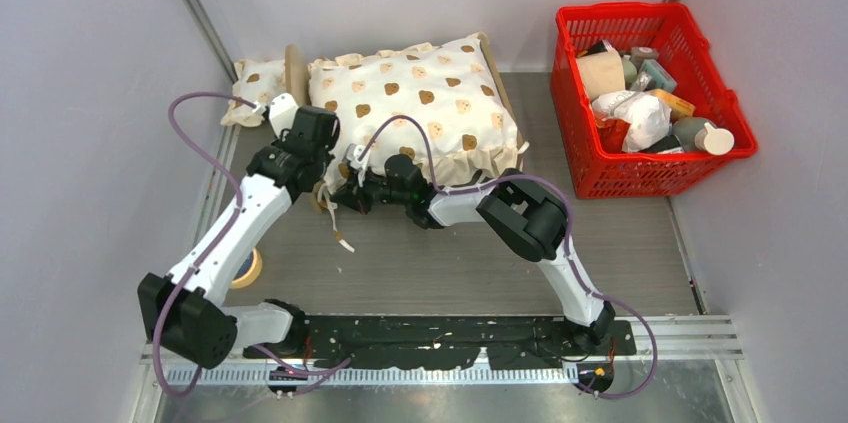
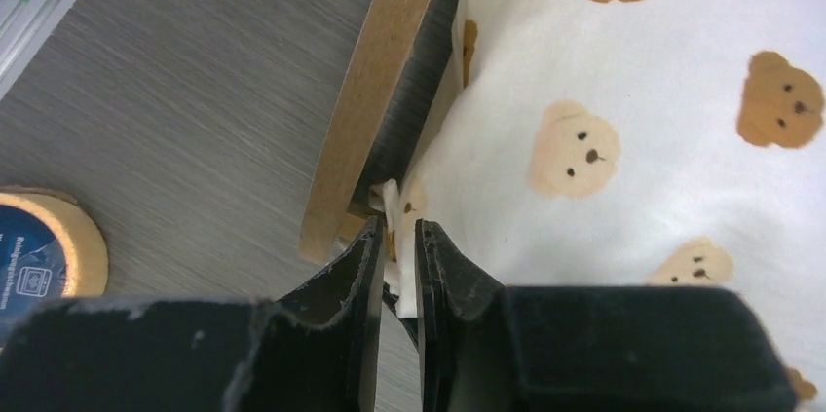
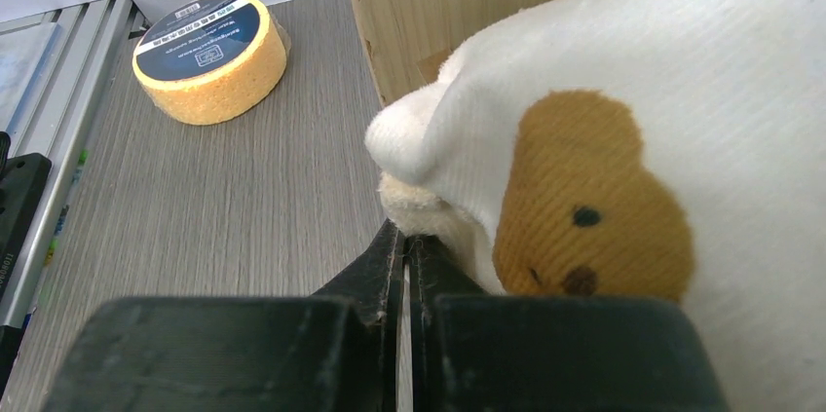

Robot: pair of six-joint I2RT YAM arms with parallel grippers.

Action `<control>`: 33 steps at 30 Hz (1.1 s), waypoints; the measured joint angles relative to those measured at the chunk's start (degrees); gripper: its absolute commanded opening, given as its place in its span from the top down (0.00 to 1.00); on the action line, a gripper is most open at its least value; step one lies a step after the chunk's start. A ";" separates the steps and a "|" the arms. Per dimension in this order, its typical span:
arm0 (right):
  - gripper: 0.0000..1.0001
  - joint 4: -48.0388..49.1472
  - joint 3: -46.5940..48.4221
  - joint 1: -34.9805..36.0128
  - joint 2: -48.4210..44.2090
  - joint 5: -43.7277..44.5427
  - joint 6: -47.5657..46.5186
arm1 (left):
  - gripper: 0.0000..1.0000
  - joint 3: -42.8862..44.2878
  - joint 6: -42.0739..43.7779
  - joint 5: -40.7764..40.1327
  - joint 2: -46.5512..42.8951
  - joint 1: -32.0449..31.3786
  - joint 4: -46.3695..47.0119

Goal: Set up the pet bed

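Left pincer [image 2: 399,232] still part open at cushion [image 2: 633,139] edge beside bed frame [image 2: 375,91]; right pincer [image 3: 406,237] shut against cushion corner, grip unclear. Risk: thin fabric slips out, cushion sits crooked.

Lab test cell — plain walls [image 1: 80,93], aluminium rail [image 1: 680,338]

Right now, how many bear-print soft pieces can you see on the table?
2. The large ruffled cushion lies on the pet bed; the small pillow sits at the far left, just beyond the bed's wooden end. Others could be hidden under the cushion.
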 measured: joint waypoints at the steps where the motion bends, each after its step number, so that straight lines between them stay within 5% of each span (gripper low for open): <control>1: 0.95 0.02 -0.02 0.00 0.00 0.00 0.00 | 0.81 1.73 -1.16 -0.94 1.84 -0.02 -2.21; 8: 0.95 0.52 -0.35 0.00 0.00 0.04 0.02 | 0.82 6.12 -6.69 -2.23 10.56 -0.09 -7.37; 18: 0.95 0.76 -1.73 -0.46 0.00 0.48 -0.37 | 0.66 7.02 -15.50 -2.60 14.45 0.24 -13.07; 33: 0.95 1.09 -2.10 -1.01 0.00 0.20 -0.24 | 0.70 4.04 -20.79 0.26 13.64 1.20 -11.32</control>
